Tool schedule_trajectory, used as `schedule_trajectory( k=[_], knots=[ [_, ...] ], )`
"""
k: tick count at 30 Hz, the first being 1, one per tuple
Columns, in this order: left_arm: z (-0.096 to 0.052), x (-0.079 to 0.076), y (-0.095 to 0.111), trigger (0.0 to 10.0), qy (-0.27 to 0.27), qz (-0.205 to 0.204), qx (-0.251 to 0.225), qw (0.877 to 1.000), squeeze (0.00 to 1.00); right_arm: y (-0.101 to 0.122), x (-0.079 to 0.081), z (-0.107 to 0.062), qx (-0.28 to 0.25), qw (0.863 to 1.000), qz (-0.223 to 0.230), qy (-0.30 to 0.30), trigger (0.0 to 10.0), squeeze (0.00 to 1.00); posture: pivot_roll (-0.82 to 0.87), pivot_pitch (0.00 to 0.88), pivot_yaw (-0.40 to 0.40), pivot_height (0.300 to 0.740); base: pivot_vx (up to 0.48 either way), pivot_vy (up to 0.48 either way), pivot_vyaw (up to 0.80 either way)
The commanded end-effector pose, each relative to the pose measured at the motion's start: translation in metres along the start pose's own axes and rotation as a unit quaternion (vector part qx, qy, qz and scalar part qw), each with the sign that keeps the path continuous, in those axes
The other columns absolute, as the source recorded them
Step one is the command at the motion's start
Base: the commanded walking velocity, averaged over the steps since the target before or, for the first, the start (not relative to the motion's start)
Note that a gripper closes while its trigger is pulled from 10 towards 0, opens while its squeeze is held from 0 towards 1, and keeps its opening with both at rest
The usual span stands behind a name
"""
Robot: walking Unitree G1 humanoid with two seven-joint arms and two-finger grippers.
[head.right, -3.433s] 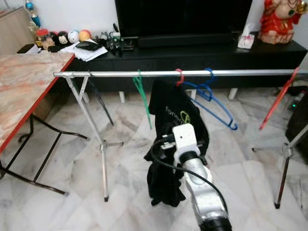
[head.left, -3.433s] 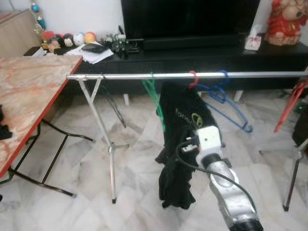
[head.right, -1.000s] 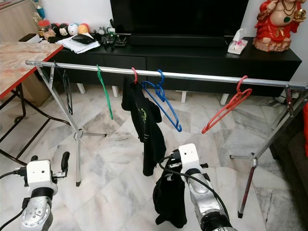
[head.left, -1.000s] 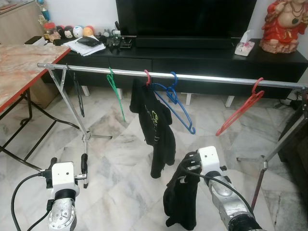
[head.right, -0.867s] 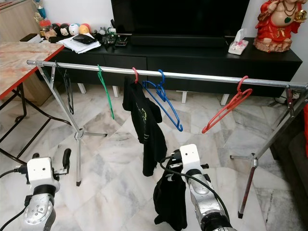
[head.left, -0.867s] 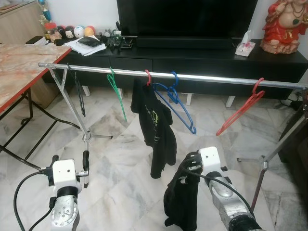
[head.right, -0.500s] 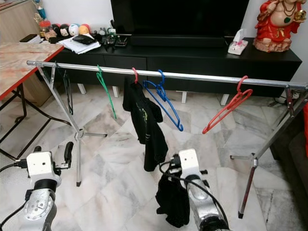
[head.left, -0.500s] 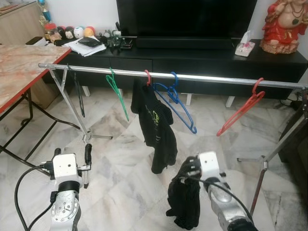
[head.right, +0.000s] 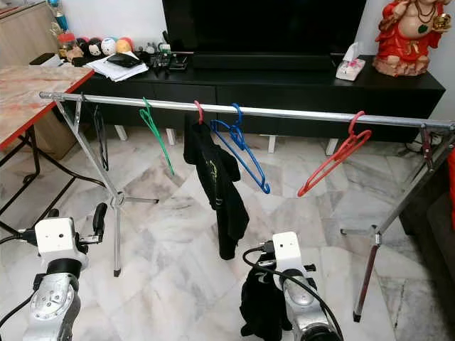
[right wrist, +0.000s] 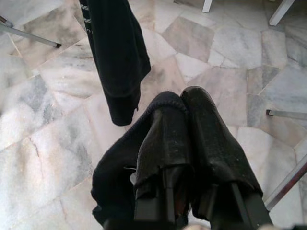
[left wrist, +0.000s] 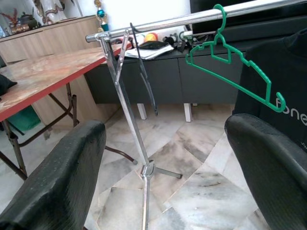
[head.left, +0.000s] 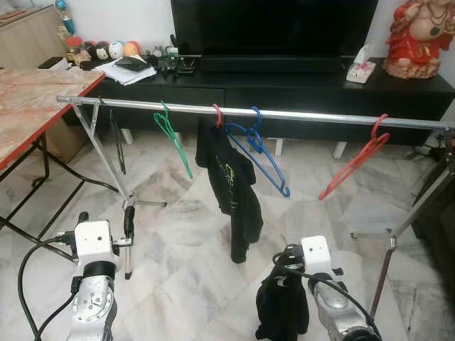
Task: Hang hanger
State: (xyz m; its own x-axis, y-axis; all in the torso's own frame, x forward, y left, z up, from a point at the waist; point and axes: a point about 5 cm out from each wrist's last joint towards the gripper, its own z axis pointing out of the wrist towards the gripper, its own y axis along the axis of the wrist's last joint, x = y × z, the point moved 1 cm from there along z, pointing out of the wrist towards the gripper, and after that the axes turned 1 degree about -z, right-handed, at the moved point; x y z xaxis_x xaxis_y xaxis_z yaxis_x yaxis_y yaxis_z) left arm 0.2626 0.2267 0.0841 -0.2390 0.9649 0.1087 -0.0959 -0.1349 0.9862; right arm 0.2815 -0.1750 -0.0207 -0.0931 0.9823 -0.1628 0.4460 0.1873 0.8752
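Note:
A silver clothes rail (head.left: 313,116) runs across the room in front of me. On it hang a black hanger (head.left: 116,142), a green hanger (head.left: 175,136), a red-hooked hanger carrying a black shirt (head.left: 233,186), a blue hanger (head.left: 261,152) and a red hanger (head.left: 355,160). My right gripper (right wrist: 184,103) is shut on a bunched black garment (head.left: 281,310), held low over the floor, below and in front of the rail. My left gripper (left wrist: 165,127) stands open and holds nothing, low at the left, facing the rail's left leg (left wrist: 135,139).
A marble-topped folding table (head.left: 28,106) with a red edge stands at the left. Behind the rail is a black TV cabinet (head.left: 298,82) with a TV, papers and a red statue (head.left: 425,35). The rail's right leg (head.left: 402,227) stands near my right arm. The floor is marble tile.
My right arm has sunk lower and come nearer with the black garment. The left gripper has risen a lot. The shirt on the rail has swung slightly.

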Motion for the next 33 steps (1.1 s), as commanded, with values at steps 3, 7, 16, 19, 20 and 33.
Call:
schedule_trajectory(
  k=[3, 7, 16, 19, 20, 33],
  knots=[
    [0.003, 0.006, 0.003, 10.0, 0.004, -0.001, 0.003, 1.0, 0.0, 0.007, 0.0, 0.001, -0.021, 1.0, 0.011, -0.004, 10.0, 0.0, -0.1, 0.0, 0.079, 0.74, 0.0, 0.0, 0.0],
    [0.003, 0.006, 0.005, 10.0, 0.002, -0.001, 0.003, 1.0, 0.0, 0.011, -0.001, 0.002, -0.031, 0.999, 0.01, -0.008, 10.0, 0.0, -0.1, 0.0, 0.079, 0.74, 0.0, 0.0, 0.0],
    [0.004, 0.003, 0.004, 10.0, -0.006, 0.002, 0.003, 1.0, 0.0, 0.021, 0.001, 0.005, -0.048, 0.999, 0.007, -0.002, 10.0, 0.0, -0.1, 0.0, 0.072, 0.74, 0.182, 0.0, 0.0],
    [0.004, 0.003, 0.004, 10.0, -0.006, 0.002, 0.003, 1.0, 0.0, 0.021, 0.001, 0.005, -0.048, 0.999, 0.007, -0.001, 10.0, 0.0, -0.1, 0.0, 0.072, 0.74, 0.281, 0.0, 0.0],
    [0.004, 0.003, 0.004, 10.0, -0.006, 0.002, 0.003, 1.0, 0.0, 0.021, 0.001, 0.005, -0.048, 0.999, 0.007, -0.001, 10.0, 0.0, -0.1, 0.0, 0.072, 0.74, 0.281, 0.0, 0.0],
    [0.004, 0.003, 0.004, 10.0, -0.006, 0.002, 0.003, 1.0, 0.0, 0.021, 0.001, 0.005, -0.048, 0.999, 0.007, -0.001, 10.0, 0.0, -0.1, 0.0, 0.072, 0.74, 0.281, 0.0, 0.0]
  ],
)
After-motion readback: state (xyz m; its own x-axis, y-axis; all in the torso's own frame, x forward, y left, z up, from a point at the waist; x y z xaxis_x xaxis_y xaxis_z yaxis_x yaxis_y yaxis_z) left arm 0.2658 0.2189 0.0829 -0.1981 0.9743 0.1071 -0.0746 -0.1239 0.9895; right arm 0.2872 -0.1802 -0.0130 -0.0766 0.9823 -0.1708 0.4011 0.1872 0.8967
